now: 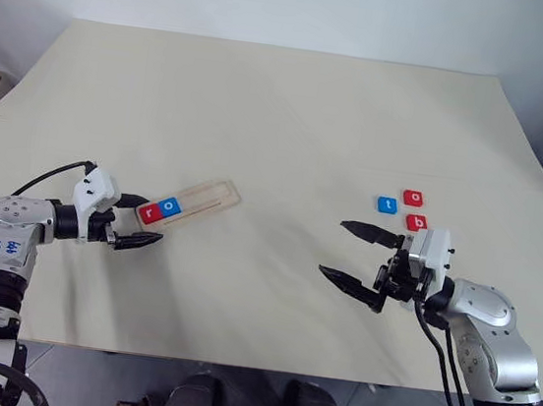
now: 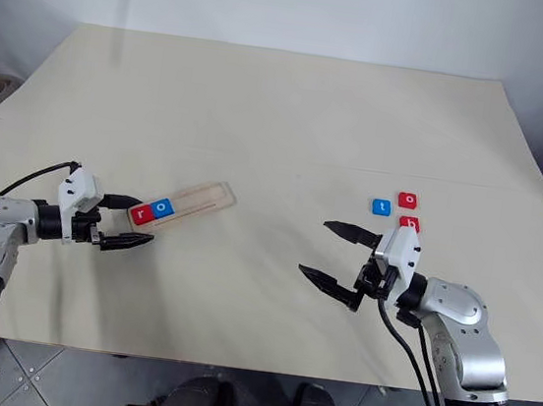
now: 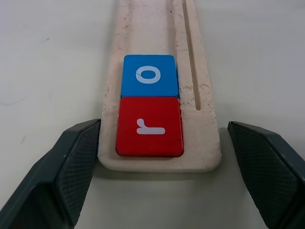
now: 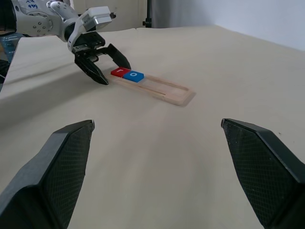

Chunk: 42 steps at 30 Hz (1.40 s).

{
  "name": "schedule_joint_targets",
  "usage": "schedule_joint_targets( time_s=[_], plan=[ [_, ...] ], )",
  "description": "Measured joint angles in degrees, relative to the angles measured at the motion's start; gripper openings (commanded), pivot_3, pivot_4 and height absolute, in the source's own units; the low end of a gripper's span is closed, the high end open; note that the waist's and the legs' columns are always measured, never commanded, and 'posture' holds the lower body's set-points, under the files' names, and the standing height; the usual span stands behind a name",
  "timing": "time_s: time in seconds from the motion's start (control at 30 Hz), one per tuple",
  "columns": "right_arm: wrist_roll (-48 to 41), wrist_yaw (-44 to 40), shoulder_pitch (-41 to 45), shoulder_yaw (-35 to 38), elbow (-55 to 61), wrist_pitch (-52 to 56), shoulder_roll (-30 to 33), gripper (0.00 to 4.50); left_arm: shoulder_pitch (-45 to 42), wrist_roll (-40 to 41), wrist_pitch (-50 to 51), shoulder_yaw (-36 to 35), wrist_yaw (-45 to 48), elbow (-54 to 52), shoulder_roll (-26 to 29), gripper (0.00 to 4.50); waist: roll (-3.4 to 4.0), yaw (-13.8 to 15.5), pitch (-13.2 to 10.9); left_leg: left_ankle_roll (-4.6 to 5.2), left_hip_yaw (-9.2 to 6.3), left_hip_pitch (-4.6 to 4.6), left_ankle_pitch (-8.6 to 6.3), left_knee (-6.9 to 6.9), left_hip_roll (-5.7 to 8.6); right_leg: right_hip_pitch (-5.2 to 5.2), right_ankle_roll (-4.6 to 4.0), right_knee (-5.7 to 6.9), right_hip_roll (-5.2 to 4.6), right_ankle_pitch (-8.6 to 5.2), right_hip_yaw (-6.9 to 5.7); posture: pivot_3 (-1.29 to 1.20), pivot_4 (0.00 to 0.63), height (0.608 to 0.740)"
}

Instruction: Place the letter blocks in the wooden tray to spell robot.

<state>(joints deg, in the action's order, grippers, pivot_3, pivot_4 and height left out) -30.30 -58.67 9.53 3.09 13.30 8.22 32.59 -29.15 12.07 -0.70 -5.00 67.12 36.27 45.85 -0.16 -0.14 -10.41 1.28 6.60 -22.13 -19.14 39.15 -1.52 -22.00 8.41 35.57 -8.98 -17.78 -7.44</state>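
The wooden tray (image 1: pixel 203 198) lies slanted on the table's left half. A red "r" block (image 3: pixel 149 127) and a blue "o" block (image 3: pixel 149 75) sit side by side at its near end. My left gripper (image 1: pixel 153 221) is open, its fingers (image 3: pixel 71 167) standing on either side of that tray end, not touching it. Three loose letter blocks lie on the right: a blue "t" (image 1: pixel 386 204), a red "o" (image 1: pixel 413 197) and a red "b" (image 1: pixel 416 222). My right gripper (image 1: pixel 333 246) hovers open and empty, in front of them and to their left.
The pale table (image 1: pixel 282 115) stretches wide behind the tray and the blocks. Its front edge (image 1: pixel 232 365) runs just below both arms. Black cables hang from each wrist.
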Motion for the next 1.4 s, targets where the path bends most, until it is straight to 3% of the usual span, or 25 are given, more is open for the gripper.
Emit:
schedule_joint_targets(
  time_s=[0.17,0.2,0.4,0.77,1.07,1.37,1.4],
  plan=[
    [0.02,0.86,-0.75,0.0,0.04,-0.32,-0.19,4.5,-0.74,-0.57,0.25,0.46,-0.61,0.39,0.0,3.43,0.0,0.04,0.01,0.0,0.01,0.03,0.0,0.02,-0.01,0.0,0.0,0.03,0.0,0.0,0.05,0.0,0.15,0.74],
    [0.02,0.92,-0.94,0.0,0.04,-0.38,-0.19,4.5,-0.73,-0.64,-0.05,0.49,-0.59,0.45,0.0,3.39,0.0,0.05,0.01,0.0,0.03,0.03,0.0,0.02,-0.01,0.0,0.0,0.03,0.0,0.0,0.05,0.0,0.15,0.74],
    [0.02,0.95,-2.16,0.98,0.1,-0.52,0.6,4.5,-0.9,-0.55,-0.79,0.61,-0.19,-0.58,-1.39,3.39,0.0,0.46,0.01,0.0,0.02,0.0,0.0,0.04,0.0,0.0,0.0,0.03,-0.04,0.0,0.05,0.0,0.15,0.74],
    [-0.01,1.95,-12.6,10.4,2.13,-0.54,4.96,4.5,-5.4,-0.87,4.87,11.65,4.84,-17.71,-9.69,3.39,-0.09,1.4,0.0,0.01,0.12,-0.02,0.0,0.11,-0.01,-0.02,0.01,0.02,0.06,0.01,0.14,0.0,0.15,0.74],
    [-0.4,2.33,-28.7,22.34,5.1,-1.63,5.51,4.5,-13.77,-6.58,6.33,21.66,4.84,-12.41,-19.75,3.39,-0.14,1.42,0.02,0.01,0.14,0.0,0.0,0.15,-0.04,0.0,-0.02,-0.03,0.16,0.02,0.21,0.0,0.15,0.74],
    [-0.43,3.6,-31.41,23.17,6.83,-3.29,3.94,4.5,-16.35,-9.51,7.6,23.0,3.47,-8.22,-21.45,3.39,-0.15,1.51,0.02,0.01,0.15,0.0,0.0,0.15,-0.12,-0.12,-0.07,0.0,0.23,0.04,0.43,0.0,0.15,0.74],
    [-0.43,3.74,-31.45,23.17,6.83,-3.3,3.77,4.5,-16.35,-9.52,7.95,22.99,3.53,-8.32,-21.42,3.74,-0.15,1.51,0.02,0.01,0.14,0.0,0.0,0.15,-0.12,-0.12,-0.07,0.0,0.23,0.04,0.44,0.0,0.15,0.74]
  ],
)
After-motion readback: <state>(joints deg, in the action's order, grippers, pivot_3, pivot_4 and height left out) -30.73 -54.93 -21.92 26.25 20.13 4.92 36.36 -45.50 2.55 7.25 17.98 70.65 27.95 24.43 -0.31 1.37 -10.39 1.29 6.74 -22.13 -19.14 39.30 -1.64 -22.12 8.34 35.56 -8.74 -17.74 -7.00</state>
